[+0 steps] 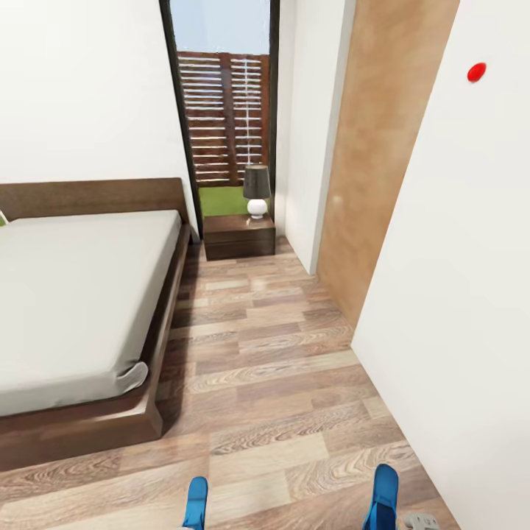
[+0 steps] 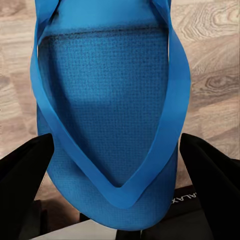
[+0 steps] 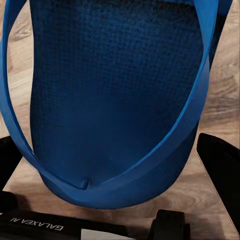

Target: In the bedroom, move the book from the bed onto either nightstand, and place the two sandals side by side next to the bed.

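Carrying one blue sandal [image 2: 107, 115] in the left gripper [image 2: 117, 150] and the other sandal [image 3: 115, 100] in the right gripper [image 3: 112, 165]; each appears clamped between dark fingers, though contact is hard to confirm. Bed [image 1: 81, 309] lies ahead-left, nightstand [image 1: 239, 235] beyond. Risk: a shallow toe-end hold may slip, dropping the pair apart or misaligned.

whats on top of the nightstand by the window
A small table lamp with a dark shade and round white base stands on the nightstand. No book shows there; the strip of top behind the lamp is hidden.
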